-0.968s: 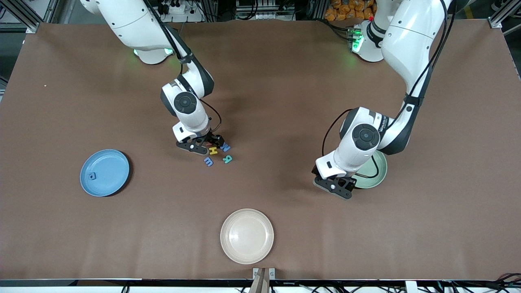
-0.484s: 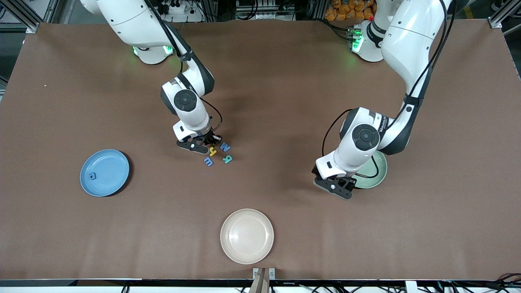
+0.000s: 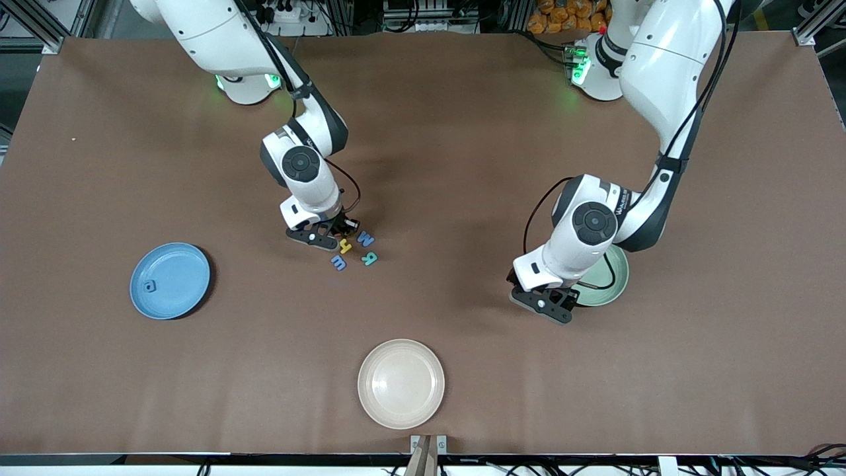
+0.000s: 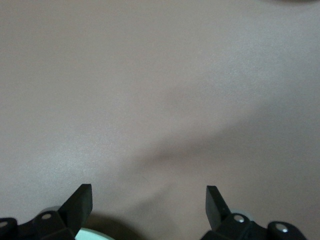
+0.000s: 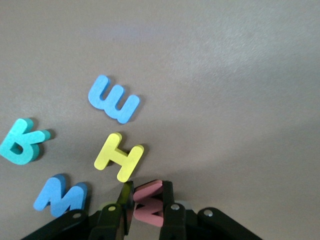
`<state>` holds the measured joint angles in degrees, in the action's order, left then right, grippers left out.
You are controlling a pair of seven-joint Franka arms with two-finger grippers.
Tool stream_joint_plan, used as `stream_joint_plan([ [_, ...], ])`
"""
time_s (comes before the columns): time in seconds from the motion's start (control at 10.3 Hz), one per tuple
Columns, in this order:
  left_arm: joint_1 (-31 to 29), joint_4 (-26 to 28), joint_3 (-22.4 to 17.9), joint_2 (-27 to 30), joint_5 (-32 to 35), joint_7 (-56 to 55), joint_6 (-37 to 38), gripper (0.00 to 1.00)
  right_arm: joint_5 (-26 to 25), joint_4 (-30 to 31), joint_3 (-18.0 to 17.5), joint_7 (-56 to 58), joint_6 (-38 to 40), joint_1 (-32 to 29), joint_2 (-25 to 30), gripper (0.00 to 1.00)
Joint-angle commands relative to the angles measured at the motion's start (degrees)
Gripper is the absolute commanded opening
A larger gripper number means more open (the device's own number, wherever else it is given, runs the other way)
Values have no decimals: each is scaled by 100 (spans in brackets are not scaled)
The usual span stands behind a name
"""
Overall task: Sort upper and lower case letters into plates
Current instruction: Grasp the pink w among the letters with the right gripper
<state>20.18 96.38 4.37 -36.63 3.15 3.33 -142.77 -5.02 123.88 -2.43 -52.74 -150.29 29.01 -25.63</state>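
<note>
Right wrist view: a small flat pink foam letter (image 5: 149, 203) sits pinched between the fingers of the right claw (image 5: 146, 210), which is closed tight on it low over the brown bench (image 3: 462, 165). Just beside it lie a yellow foam letter H (image 5: 119, 157), a blue foam letter M (image 5: 60, 195), a lighter blue foam letter m (image 5: 114, 99) and a teal foam letter R (image 5: 21, 142), all flat and apart from one another. In the front view this cluster lies near the middle of the bench, the light blue m (image 3: 338, 263) and teal R (image 3: 369, 259) nearest the camera. A round sky-blue plate (image 3: 170, 280) toward the right arm's end holds one small blue letter (image 3: 150, 286). A round pale mint-green plate (image 3: 607, 277) lies toward the left arm's end, partly under the left arm. The left claw (image 3: 543, 305) waits over the bench just beside that plate, its fingers (image 4: 80, 202) spread wide and empty. A round cream-white plate (image 3: 400, 383) lies nearest the camera.
</note>
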Motion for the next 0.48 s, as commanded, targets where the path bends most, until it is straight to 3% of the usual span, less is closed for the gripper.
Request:
stream_joint_plan([
  [0.0, -5, 65, 2, 138, -25, 124, -5, 100, -8, 66, -30, 306, 333, -368, 505, 0],
  [0.19, 39, 223, 11, 358, 2, 204, 266, 100, -17, -30, -30, 876, 657, -859, 707, 0],
  [0.39, 65, 83, 11, 218, -68, 125, 154, 100, -17, -48, -21, 1605, 694, -1579, 717, 0],
])
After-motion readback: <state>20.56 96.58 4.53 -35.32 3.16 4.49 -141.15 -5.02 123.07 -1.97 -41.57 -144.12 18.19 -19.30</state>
